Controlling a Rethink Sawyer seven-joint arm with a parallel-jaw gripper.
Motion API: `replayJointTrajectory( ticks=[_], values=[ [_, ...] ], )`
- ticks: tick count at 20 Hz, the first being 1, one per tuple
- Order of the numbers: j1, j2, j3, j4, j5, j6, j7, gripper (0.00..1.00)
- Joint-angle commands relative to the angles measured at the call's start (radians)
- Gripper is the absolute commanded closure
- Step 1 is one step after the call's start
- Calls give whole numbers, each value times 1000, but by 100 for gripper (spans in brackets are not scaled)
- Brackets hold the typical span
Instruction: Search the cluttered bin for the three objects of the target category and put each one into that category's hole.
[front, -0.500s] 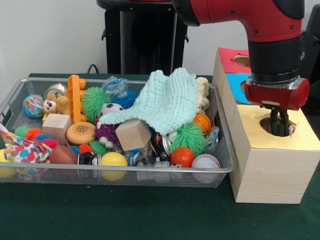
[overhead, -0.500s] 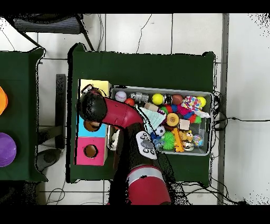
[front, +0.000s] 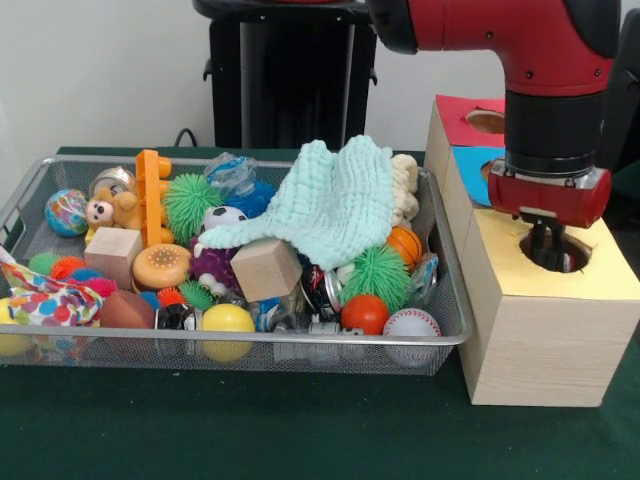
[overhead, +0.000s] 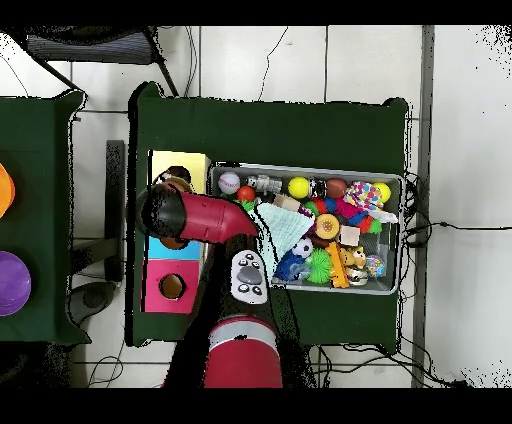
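where pincer (front: 545, 243) dips into round hole (front: 556, 254) in smooth yellow box top, its state unclear; limp dotted cloth (front: 40, 298) far across wire-mesh bin (front: 300, 345).

Robotics lab: red and black robot arm (front: 540, 60) on a black pedestal (front: 285, 75), green cloth-covered tables (overhead: 270, 120) on pale tiled floor (overhead: 460, 150), loose black cables (overhead: 440, 225), plain white wall (front: 100, 70)

The wide silver wire-mesh basket (front: 452, 338) sits mid-table, the pale wooden box with yellow, blue and red tops (front: 545, 340) just beside it, toward the table's right edge in the front view. The white polka-dot cloth (front: 40, 298) lies in the basket's front-left corner.
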Motion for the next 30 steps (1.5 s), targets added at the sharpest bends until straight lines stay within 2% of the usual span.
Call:
replayJointTrajectory(
  ticks=[1,6,13,16,21,26,30],
  values=[
    [45,68,-121,-77,-78,284,63,100],
    [20,33,-63,-40,-48,314,72,100],
    [-69,-21,71,48,-2,227,35,100],
    [-83,-59,88,73,-6,208,35,100],
    [-103,-139,102,108,-16,256,25,100],
    [-148,-216,143,152,4,346,3,100],
    [-161,-264,143,158,-1,411,0,100]
  ],
)
